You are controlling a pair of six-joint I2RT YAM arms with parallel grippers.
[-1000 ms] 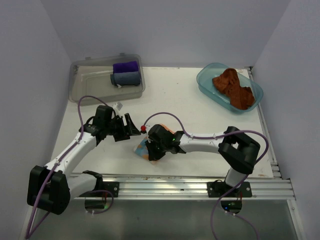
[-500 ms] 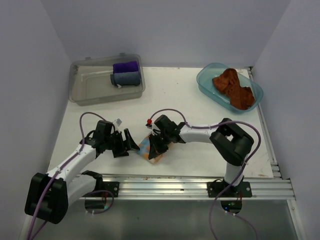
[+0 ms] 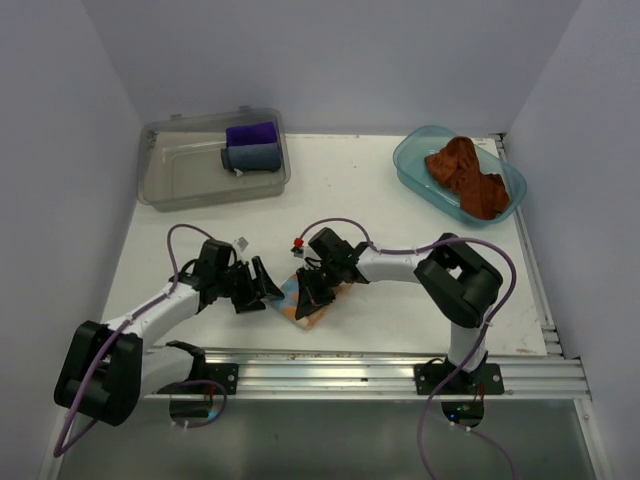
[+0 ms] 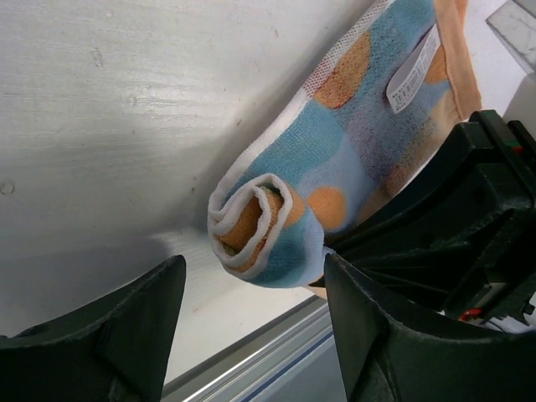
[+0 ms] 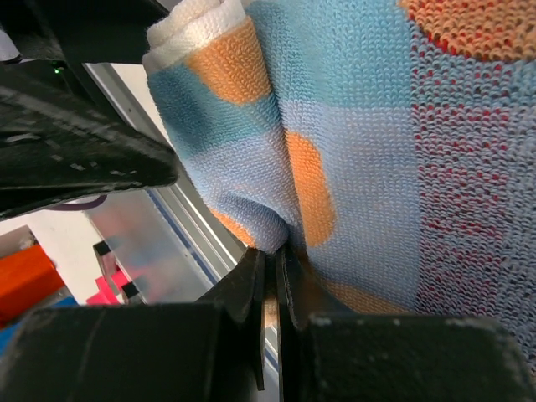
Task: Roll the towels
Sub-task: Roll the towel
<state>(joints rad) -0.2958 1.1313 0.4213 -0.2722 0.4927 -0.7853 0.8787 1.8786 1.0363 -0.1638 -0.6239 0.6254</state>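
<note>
Patterned towel (image 3: 300, 308), in pale blue, orange and white, lies on the white table (image 3: 400, 230) near its front edge. It sits between the two grippers and just behind the metal rail (image 3: 380, 372). One end is wound into a small loose roll, and its spiral shows plainly in the left wrist view. The rest of the cloth runs off flat from the roll, with a white label (image 4: 414, 69) sewn on it.

The right gripper (image 5: 270, 276) reaches in from the right side. Its fingers are pressed almost together and pinch a fold of the patterned towel beside the roll. The left gripper (image 4: 253, 261) comes from the left with its fingers spread wide. One finger stands on each side of the rolled end, and neither touches the cloth. From above, the two grippers are close together, tip to tip over the towel.

The rust-brown towel (image 3: 465, 175) lies crumpled and unrolled in a blue tub (image 3: 408, 160) at the far right of the table, well apart from both arms. At the far left stands a clear tray (image 3: 165, 175). In its right end a purple cloth (image 3: 250, 132) and a grey-blue cloth (image 3: 252, 157) lie rolled side by side, the purple one farther back.
</note>
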